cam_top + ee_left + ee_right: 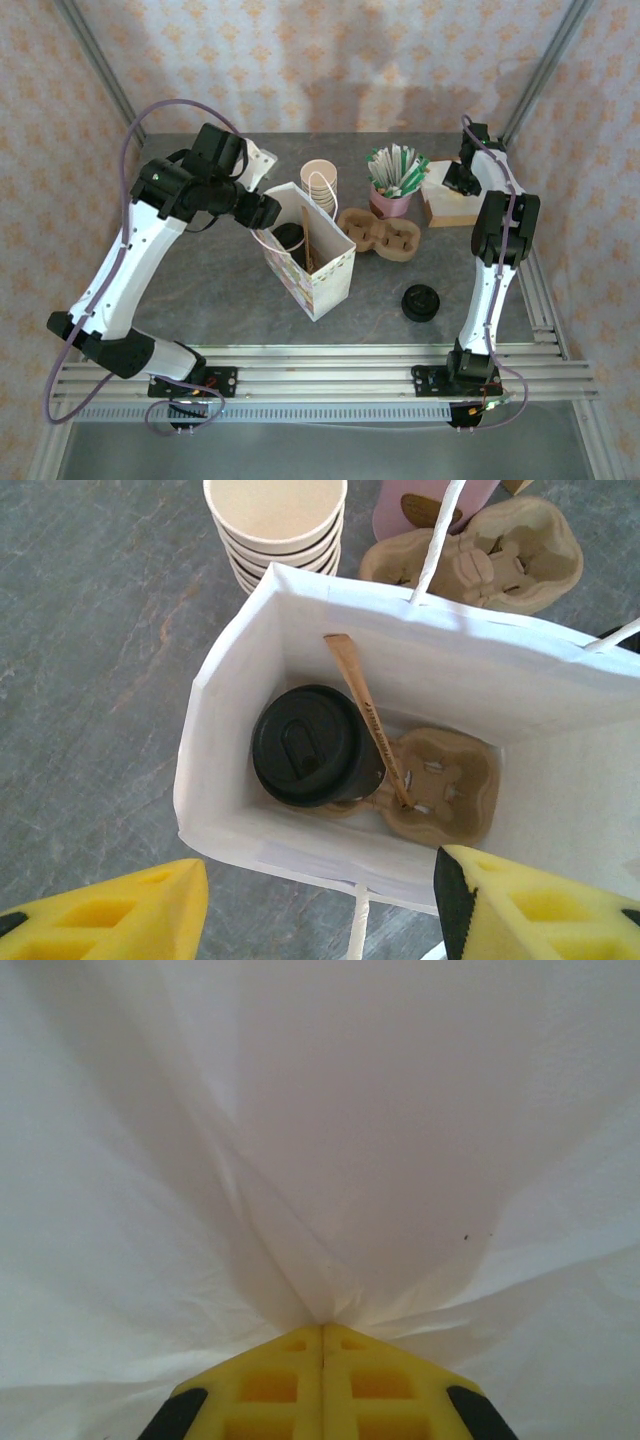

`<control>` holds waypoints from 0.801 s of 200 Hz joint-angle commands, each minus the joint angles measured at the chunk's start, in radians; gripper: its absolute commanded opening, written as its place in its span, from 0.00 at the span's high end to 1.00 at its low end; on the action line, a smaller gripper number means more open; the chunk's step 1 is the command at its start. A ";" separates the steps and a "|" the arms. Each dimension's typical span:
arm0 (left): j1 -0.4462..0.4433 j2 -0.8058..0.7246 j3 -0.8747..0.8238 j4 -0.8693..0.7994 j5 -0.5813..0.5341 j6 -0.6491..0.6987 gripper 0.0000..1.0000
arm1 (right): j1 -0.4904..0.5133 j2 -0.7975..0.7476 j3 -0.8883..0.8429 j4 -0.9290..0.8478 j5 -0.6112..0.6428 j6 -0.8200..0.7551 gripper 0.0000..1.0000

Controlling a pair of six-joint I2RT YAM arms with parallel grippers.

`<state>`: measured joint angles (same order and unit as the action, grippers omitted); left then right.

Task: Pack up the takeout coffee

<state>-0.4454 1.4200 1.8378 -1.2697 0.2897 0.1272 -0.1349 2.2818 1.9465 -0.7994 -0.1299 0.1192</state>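
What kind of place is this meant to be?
Probably a mock coffee-takeout counter set up as a robot test booth. A table holds stacked cups, lids, carriers, napkins and a paper bag, and robot arms are bolted at its near edge.

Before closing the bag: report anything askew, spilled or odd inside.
The wooden stirrer leans askew inside the paper bag, its lower end in the empty pocket of the carrier beside the lidded cup. No spill shows.
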 commanded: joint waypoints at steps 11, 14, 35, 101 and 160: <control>-0.004 -0.054 -0.013 0.045 -0.008 -0.026 0.37 | -0.007 -0.082 -0.058 0.028 0.014 0.008 1.00; -0.004 -0.057 -0.015 0.048 -0.010 -0.027 0.37 | -0.007 -0.090 -0.063 0.034 0.010 0.009 1.00; -0.004 -0.076 -0.027 0.061 -0.018 -0.036 0.37 | -0.007 -0.146 -0.094 0.064 -0.018 0.023 1.00; -0.003 -0.119 -0.065 0.111 -0.070 -0.067 0.36 | -0.005 -0.286 -0.156 0.102 -0.047 0.047 1.00; 0.016 -0.129 -0.078 0.145 -0.084 -0.095 0.36 | -0.006 -0.499 -0.229 0.125 -0.077 0.077 1.00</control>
<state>-0.4442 1.3170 1.7718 -1.1728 0.2302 0.0631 -0.1349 1.9179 1.7458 -0.6998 -0.1883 0.1688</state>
